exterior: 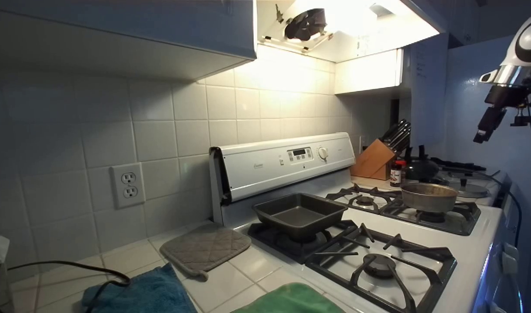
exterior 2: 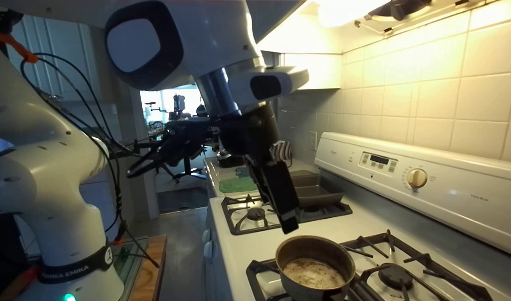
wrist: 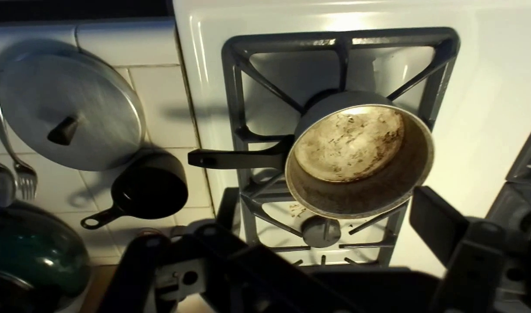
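The gripper (wrist: 327, 202) hangs in the air over the white stove (wrist: 487, 108), unclenched, its 2 fingers (wrist: 437, 226) spread wide. The thing nearest to it is a saucepan (wrist: 359, 161), upright on a black grate (wrist: 341, 41), below the gripper and apart from it. Its dark handle (wrist: 237, 158) points left in the wrist view, toward the tiled counter (wrist: 165, 100), and its inside is stained brown. On that counter lie a round metal lid (wrist: 87, 108) with a dark knob (wrist: 63, 131), a small black vessel (wrist: 154, 191) just beside it, and, further left, a fork (wrist: 25, 174) and a spoon (wrist: 0, 184). A dark green rounded thing (wrist: 35, 252) near them, perhaps a pot or another lid, is cut off by the left edge. In an exterior view the saucepan stands at the far right of the stove, and beyond it are a jar (exterior: 396, 176) with a red cap (exterior: 400, 163) and a wooden knife block (exterior: 370, 161) full of black-handled knives (exterior: 398, 134). A dark square baking pan (exterior: 300, 213) sits on the stove's left side, close to the control panel (exterior: 257, 174). Left of it on the counter lies a grey quilted pot holder (exterior: 204, 248); at the near left, a black cord (exterior: 125, 280) crosses a blue towel (exterior: 148, 293), and a green cloth (exterior: 291, 300) lies at the near edge. A wall outlet (exterior: 128, 184) is set in the tiles (exterior: 154, 134) behind.
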You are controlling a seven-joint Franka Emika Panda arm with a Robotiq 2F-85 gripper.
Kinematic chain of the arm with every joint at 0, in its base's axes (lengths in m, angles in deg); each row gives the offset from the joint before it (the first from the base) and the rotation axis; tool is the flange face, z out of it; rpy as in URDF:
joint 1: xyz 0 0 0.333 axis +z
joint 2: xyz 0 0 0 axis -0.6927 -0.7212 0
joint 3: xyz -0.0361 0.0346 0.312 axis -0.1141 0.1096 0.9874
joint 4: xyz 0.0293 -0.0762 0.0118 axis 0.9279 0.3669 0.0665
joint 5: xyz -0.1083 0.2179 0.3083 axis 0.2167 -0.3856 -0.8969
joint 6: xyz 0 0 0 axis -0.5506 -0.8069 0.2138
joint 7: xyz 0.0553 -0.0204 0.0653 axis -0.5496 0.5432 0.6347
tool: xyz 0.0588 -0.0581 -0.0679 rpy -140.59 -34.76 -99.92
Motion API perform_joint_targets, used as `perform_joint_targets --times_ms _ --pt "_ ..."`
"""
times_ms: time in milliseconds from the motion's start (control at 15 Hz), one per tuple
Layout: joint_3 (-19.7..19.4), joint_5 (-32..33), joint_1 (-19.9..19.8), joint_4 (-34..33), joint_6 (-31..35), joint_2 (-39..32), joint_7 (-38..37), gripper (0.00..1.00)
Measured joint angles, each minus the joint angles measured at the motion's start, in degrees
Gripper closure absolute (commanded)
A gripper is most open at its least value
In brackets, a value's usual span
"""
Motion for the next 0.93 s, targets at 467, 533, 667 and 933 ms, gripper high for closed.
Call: perform_joint_targets --times_ms 467,533,667,933 --pt "0.1 -1.6 -1.5 -7.2 0.4 -11.0 -8.0 0.00" --pt "0.1 -1.9 -1.7 -8.5 0.4 -12.7 -8.9 0.00" --pt "0.2 -2.0 -2.5 -11.2 0.5 -16.1 -10.6 0.00" --pt "0.6 -2.4 -4.2 -15.8 0.9 -21.6 -12.8 0.00"
